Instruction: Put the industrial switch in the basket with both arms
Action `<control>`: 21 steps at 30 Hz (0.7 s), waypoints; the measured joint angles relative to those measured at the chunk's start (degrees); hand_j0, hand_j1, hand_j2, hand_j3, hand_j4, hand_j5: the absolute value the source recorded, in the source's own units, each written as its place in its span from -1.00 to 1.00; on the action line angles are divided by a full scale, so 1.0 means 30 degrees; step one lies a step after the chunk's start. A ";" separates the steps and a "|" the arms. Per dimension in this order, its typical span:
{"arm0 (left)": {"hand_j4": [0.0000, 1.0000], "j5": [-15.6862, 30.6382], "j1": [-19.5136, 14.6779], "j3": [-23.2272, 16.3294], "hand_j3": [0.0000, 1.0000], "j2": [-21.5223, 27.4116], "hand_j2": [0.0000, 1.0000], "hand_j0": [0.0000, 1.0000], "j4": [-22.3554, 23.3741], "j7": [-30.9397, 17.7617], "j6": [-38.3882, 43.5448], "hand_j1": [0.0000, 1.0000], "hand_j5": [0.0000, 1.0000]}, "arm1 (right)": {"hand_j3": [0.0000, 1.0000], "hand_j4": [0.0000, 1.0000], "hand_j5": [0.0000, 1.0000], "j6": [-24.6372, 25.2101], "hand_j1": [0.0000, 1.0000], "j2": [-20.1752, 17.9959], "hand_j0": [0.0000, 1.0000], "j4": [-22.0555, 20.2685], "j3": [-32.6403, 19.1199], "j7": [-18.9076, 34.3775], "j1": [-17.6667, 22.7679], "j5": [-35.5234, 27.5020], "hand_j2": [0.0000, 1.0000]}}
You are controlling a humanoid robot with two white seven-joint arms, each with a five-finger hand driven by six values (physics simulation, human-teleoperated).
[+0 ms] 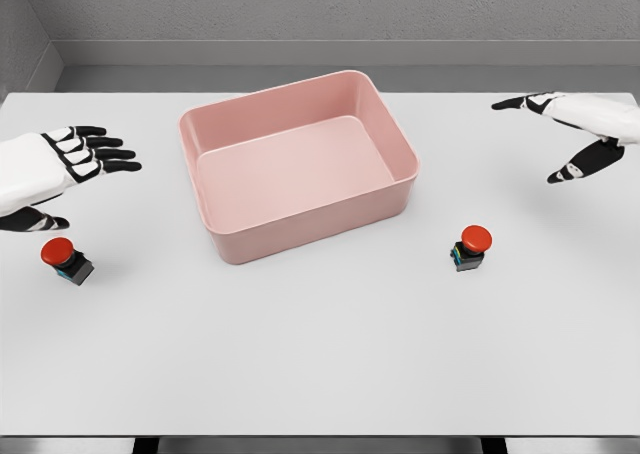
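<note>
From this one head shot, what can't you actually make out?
- Left hand: wrist and arm cut off by the left edge.
- Right hand: arm cut off by the right edge.
- Both switches, left and right: base markings too small to read.
- Pink basket: far outer sides hidden behind its own walls.

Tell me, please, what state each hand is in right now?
Left hand: open, holding nothing.
Right hand: open, holding nothing.

Single head view: high, angled down across table point(330, 354) toward back wall point(330, 9).
</note>
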 measured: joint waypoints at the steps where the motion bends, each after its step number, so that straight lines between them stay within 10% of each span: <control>1: 1.00 0.0083 -0.0030 -0.0004 1.00 -0.0051 1.00 1.00 -0.0003 -0.0004 0.0000 1.00 1.00 | 1.00 1.00 1.00 -0.0044 1.00 0.0034 1.00 0.0003 -0.0007 0.0000 0.0058 0.0016 1.00; 21: 1.00 0.0784 0.1261 -0.0005 1.00 0.0553 1.00 1.00 -0.0033 0.0468 0.0000 1.00 1.00 | 1.00 1.00 1.00 -0.3457 1.00 -0.1860 1.00 -0.2619 0.1055 0.0061 0.0645 0.1041 1.00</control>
